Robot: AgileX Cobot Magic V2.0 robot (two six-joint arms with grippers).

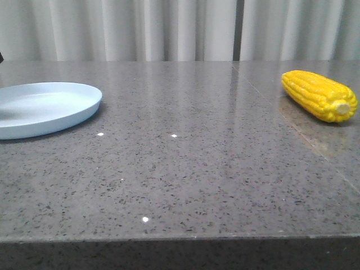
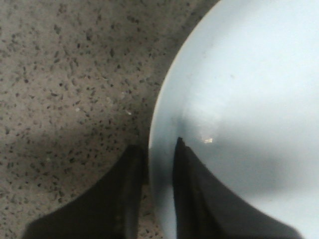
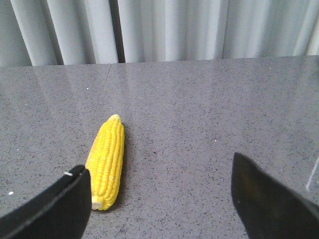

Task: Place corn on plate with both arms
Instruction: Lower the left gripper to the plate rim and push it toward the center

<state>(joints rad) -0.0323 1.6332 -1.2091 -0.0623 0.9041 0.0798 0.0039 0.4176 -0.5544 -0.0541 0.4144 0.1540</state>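
The pale light-blue plate [image 1: 45,107] lies on the table at the far left. In the left wrist view my left gripper [image 2: 160,149] straddles the plate's rim [image 2: 162,119], with one dark finger outside it over the table and one inside, the jaws close on the rim. The yellow corn [image 1: 318,94] lies on the table at the far right, its pale stub end toward the front. In the right wrist view the corn [image 3: 107,159] lies just ahead of one fingertip [image 3: 75,181] of my right gripper [image 3: 159,172], which is wide open and empty. Neither gripper shows in the front view.
The grey speckled stone table [image 1: 185,163] stretches between plate and corn, with its front edge near the camera. A seam [image 1: 270,101] runs across the table near the corn. Pale curtains [image 1: 180,28] hang behind the table.
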